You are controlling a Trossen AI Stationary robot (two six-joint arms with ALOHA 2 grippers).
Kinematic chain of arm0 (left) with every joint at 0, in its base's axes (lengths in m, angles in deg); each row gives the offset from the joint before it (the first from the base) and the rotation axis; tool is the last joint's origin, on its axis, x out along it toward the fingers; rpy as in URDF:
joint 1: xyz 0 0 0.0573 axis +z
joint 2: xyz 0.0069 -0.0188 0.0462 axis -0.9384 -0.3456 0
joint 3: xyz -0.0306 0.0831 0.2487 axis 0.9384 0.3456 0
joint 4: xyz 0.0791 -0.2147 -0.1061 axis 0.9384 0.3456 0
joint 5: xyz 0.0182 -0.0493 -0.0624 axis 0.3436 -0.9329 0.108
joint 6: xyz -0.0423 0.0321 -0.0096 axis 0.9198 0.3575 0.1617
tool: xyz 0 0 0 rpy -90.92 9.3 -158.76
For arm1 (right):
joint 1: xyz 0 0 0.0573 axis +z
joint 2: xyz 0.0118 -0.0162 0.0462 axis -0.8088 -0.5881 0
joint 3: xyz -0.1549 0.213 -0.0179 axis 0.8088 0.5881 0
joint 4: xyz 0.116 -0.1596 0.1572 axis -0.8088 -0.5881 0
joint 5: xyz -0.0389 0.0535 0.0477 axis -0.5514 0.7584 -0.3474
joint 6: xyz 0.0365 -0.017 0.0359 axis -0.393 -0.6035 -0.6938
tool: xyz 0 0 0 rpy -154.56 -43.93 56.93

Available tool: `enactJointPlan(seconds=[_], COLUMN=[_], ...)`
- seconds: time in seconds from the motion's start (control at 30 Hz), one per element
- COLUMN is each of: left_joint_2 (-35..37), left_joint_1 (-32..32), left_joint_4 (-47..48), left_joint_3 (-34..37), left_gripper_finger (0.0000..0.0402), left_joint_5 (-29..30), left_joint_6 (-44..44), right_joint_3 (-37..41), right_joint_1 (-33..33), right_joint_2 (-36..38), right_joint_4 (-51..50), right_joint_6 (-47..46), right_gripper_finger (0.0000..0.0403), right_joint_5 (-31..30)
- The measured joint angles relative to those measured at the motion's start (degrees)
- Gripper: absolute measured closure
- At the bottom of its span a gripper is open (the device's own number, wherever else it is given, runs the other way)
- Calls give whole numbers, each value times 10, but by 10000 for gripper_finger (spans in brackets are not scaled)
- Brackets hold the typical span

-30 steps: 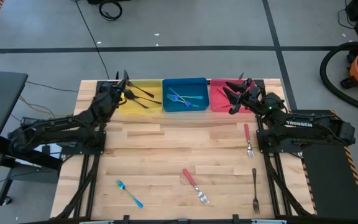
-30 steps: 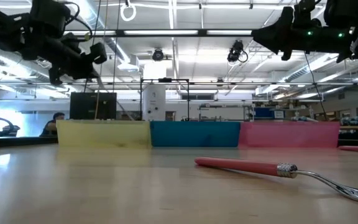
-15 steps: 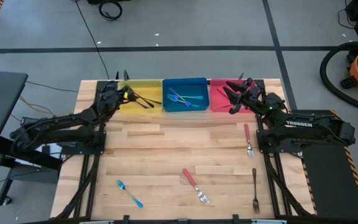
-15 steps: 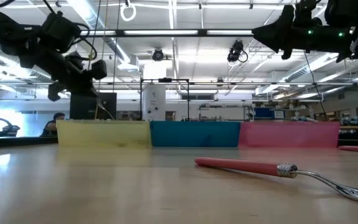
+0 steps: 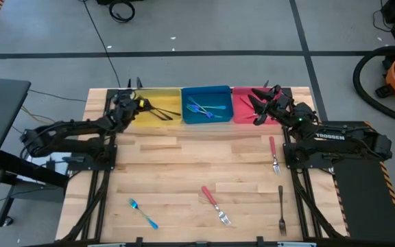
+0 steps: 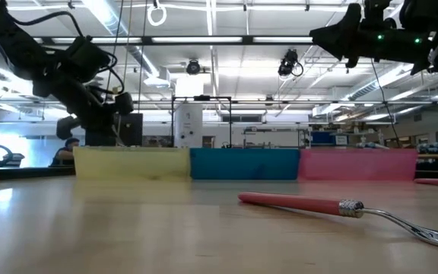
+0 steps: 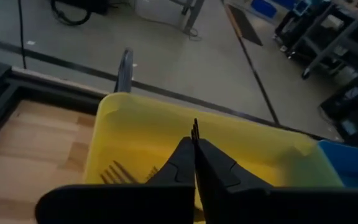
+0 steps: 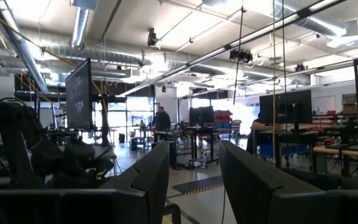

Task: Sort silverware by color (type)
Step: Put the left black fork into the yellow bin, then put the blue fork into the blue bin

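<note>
Three bins sit side by side at the far edge of the wooden counter (image 5: pixel 184 158): a yellow bin (image 5: pixel 158 118), a blue bin (image 5: pixel 206 95) and a pink bin (image 5: pixel 241 115). The left gripper (image 5: pixel 133 104) hangs over the yellow bin's outer end, its fingers (image 7: pixel 185 155) pressed together with what looks like a thin dark fork (image 7: pixel 195 129) pinched upright between the tips. More dark forks (image 5: pixel 162 112) lie inside the yellow bin, and blue-handled forks (image 5: pixel 204 107) lie in the blue bin. The right gripper (image 5: pixel 257 103) hovers above the pink bin with its fingers (image 8: pixel 151 171) apart and nothing between them. Four forks lie loose on the counter: a red-handled fork (image 5: pixel 273 154) near the right arm's base, a second red-handled fork (image 5: pixel 214 203) near the front middle, a dark all-metal fork (image 5: pixel 281 209) at the front right, and a blue-handled fork (image 5: pixel 142 213) at the front left
</note>
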State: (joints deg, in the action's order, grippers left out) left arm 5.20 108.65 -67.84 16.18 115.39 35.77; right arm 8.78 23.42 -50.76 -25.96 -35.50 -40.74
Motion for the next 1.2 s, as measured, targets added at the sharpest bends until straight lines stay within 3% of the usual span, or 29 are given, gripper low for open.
enactJointPlan(seconds=[0.47, 1.2], left_joint_2=[-39, -38], left_joint_1=[0, 31], left_joint_4=[3, 4], left_joint_3=[0, -15], left_gripper_finger=[336, 329], left_joint_5=[-28, -26], left_joint_6=[0, -69], right_joint_3=[0, 0], right_joint_1=[0, 0], right_joint_2=[0, 0], right_joint_4=[1, -11], right_joint_6=[0, 0], right_gripper_finger=[254, 254], right_joint_5=[0, 0])
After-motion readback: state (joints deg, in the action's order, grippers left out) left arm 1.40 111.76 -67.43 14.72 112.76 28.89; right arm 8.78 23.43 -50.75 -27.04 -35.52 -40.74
